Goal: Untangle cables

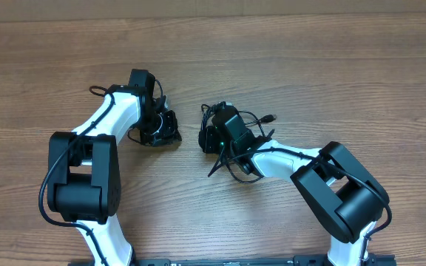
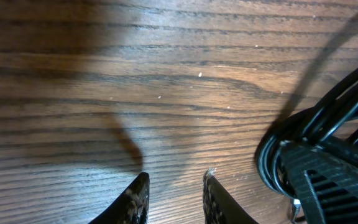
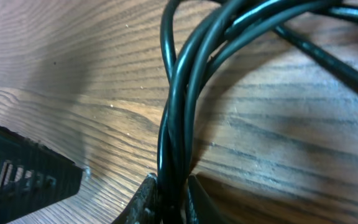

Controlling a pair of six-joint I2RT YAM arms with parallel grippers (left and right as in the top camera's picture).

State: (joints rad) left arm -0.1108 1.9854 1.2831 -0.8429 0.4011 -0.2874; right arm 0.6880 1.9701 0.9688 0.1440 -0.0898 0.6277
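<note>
We are seeing the thin black flexible cables (image 3: 179, 93) lying bunched on the brown wooden table (image 1: 309, 59), a few strands running between the fingers of the right gripper (image 3: 169, 196), with the left gripper (image 2: 176, 190) sitting just left of the bunch, apart.

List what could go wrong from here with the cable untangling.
1. The right gripper is shut on several strands of the cables at once; pulling may tighten the tangle instead of freeing one.
2. The left gripper is open and holds nothing, so the whole bundle may simply drag across the table.
3. Overhead, loops lie close around the right gripper and could snag on it.
</note>
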